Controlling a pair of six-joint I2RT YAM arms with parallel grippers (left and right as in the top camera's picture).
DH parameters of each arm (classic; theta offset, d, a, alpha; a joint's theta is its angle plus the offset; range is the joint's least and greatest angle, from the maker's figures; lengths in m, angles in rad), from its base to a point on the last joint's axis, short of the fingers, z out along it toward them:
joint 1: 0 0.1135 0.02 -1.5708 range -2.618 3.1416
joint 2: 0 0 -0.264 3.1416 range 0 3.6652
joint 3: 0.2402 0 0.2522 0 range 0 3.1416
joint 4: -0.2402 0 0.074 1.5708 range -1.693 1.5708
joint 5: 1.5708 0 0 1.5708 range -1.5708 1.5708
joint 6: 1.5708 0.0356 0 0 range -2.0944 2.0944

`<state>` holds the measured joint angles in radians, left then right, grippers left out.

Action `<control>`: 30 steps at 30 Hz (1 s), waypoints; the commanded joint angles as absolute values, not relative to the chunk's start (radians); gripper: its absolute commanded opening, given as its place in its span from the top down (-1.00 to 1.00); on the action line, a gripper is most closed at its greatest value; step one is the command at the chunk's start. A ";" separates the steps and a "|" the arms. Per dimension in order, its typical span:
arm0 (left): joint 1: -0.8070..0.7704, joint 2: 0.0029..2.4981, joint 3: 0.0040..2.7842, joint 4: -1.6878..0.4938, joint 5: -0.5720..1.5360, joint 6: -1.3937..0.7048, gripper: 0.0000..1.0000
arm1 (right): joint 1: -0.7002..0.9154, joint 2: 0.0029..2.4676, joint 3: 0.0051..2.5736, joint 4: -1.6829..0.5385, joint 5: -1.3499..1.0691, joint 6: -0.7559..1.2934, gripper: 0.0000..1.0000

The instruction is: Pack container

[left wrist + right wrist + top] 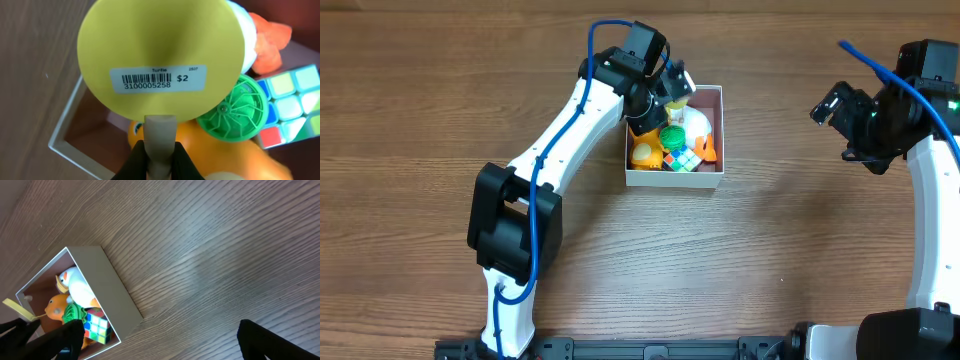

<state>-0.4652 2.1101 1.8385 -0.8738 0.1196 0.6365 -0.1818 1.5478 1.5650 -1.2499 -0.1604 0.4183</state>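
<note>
The container (705,179) is a square white box in the middle of the table, holding an orange toy (645,153), a green ribbed disc (672,137), a colour cube (684,158) and a white toy (696,124). My left gripper (160,150) is over the box's far left part, shut on the stem of a yellow disc-shaped toy (160,45) with a barcode price label. The yellow toy hangs above the box contents. My right gripper (842,120) is open and empty, off to the right of the box. The box also shows in the right wrist view (107,285).
Bare wooden table (790,250) lies all around the box. The left arm (560,140) reaches diagonally from the front left. The right arm (930,170) stands along the right edge.
</note>
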 commanded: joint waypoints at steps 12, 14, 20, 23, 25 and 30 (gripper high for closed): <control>-0.480 2.057 1.882 -0.741 -0.087 0.607 0.08 | -0.184 1.548 1.570 -1.247 -0.162 0.423 -1.00; -0.478 1.996 1.922 -0.805 -0.121 0.488 0.09 | -0.184 1.548 1.570 -1.247 -0.162 0.423 -1.00; -0.432 1.624 1.967 -1.173 -0.161 0.112 0.02 | -0.184 1.548 1.570 -1.247 -0.162 0.423 -1.00; -0.335 1.475 1.967 -1.409 -0.168 -0.017 -0.04 | -0.184 1.548 1.570 -1.247 -0.162 0.423 -1.00; -0.218 1.384 1.966 -1.583 -0.168 -0.056 -0.15 | -0.184 1.548 1.570 -1.247 -0.162 0.423 -1.00; -0.050 1.269 1.966 -1.688 -0.134 -0.041 -1.00 | -0.184 1.548 1.570 -1.247 -0.162 0.423 -1.00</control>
<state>-0.1081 1.3361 1.9656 -1.6810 -0.1623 -0.0166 -0.1818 1.5478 1.5646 -1.2503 -0.1604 0.4183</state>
